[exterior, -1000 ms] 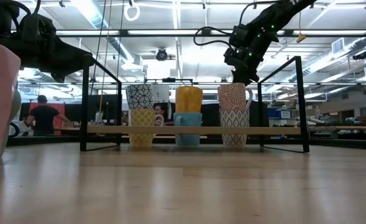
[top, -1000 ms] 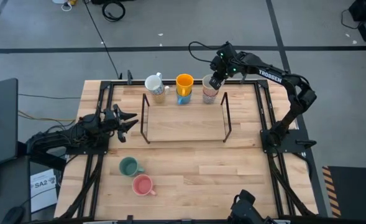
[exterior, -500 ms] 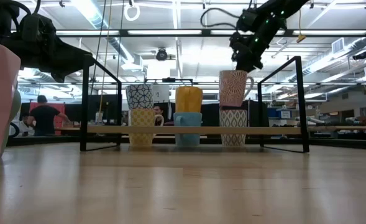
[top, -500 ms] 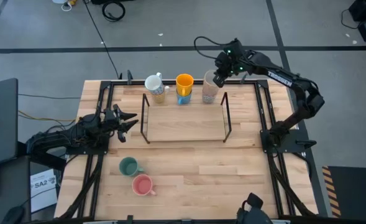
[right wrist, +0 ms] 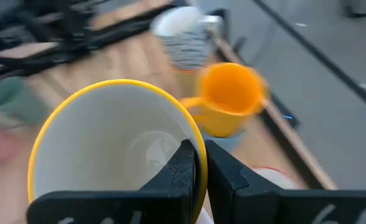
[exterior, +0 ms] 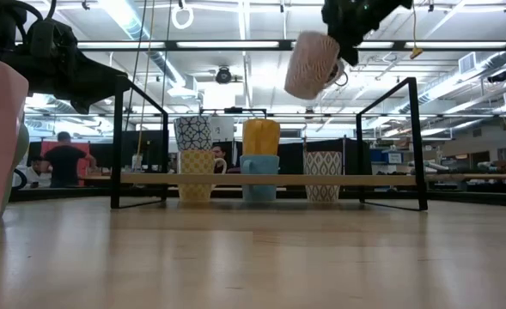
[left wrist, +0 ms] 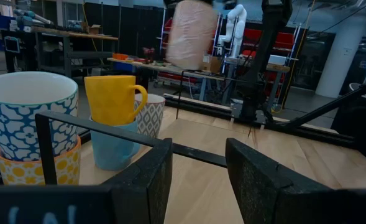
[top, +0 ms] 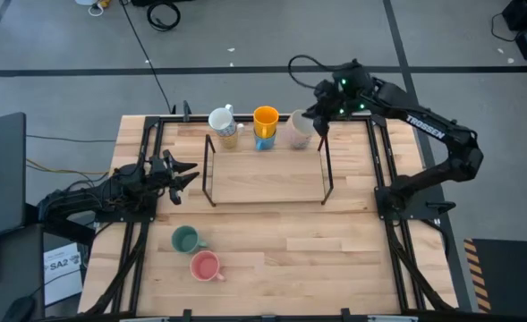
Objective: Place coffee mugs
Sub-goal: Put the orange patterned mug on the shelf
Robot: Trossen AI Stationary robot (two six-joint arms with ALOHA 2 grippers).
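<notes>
Right gripper [right wrist: 196, 163] pinched on rim of patterned mug [exterior: 312, 64], lifted, tilted above rack [exterior: 390, 120]. Ceramic: stiff, slick, breakable; rim pinch holds, handle alternative. Left gripper [top: 184, 173] part open, idle.

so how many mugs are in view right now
8: five stacked behind the rack, including the orange mug; one lifted by the right gripper; green mug and pink mug near the front.
</notes>
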